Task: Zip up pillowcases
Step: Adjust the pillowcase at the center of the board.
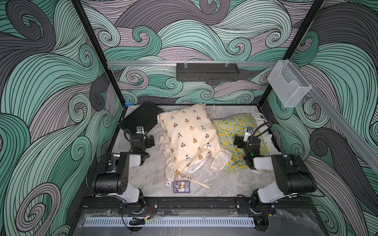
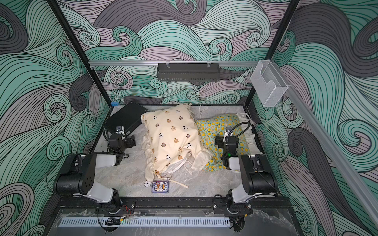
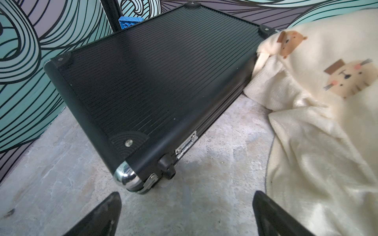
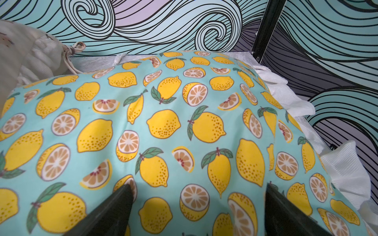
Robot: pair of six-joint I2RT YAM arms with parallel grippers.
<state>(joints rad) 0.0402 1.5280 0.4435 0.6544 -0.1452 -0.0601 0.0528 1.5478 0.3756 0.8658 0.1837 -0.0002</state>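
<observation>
In both top views the larger cream pillowcase (image 1: pixel 188 139) (image 2: pixel 171 137), printed with bears and pandas, lies mid-table. White inner fabric (image 1: pixel 194 165) shows at its near edge. The mint-green lemon pillowcase (image 1: pixel 231 126) (image 4: pixel 184 122) lies to its right, partly tucked under it. My left gripper (image 1: pixel 150 141) (image 3: pixel 187 194) is open over bare table between the black case and the cream pillowcase (image 3: pixel 317 122). Just above the lemon fabric my right gripper (image 1: pixel 238 142) (image 4: pixel 198 185) hangs open. Neither holds anything. No zipper pull shows.
A flat black rectangular case (image 1: pixel 141 118) (image 3: pixel 153 81) lies at the back left, with a blue brick (image 1: pixel 127 104) behind it. A card box (image 1: pixel 181 187) and a small white disc (image 1: pixel 168 183) sit near the front edge. A black tray (image 1: pixel 206 72) and a clear holder (image 1: pixel 288 85) hang on the rails.
</observation>
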